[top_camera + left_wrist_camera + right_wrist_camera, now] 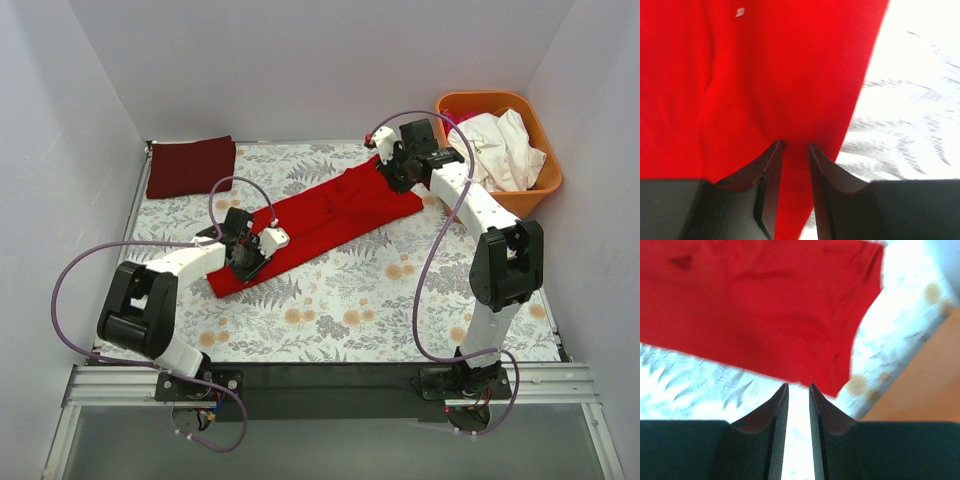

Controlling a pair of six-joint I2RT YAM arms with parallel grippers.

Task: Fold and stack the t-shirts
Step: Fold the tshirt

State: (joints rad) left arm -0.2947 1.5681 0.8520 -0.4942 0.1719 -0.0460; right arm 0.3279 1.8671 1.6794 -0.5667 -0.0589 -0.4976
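You have one worktop (400, 310), one red t-shirt (340, 210) lying diagonally mid-worktop, one orange basket (548, 170) at the far right corner, and one dark red folded shirt (190, 166) far left. Your right gripper (798, 386) is nearly closed and empty. Your left gripper (795, 145) is on the red cloth, grip unclear.

Spread t-shirt (330, 218): plain bright red. Folded shirt (190, 166): dk maroon. Basket (548, 176): orange, w/ white clothes (505, 150) inside. Tablecloth (400, 300): white w/ grey ferns & tan flowers.
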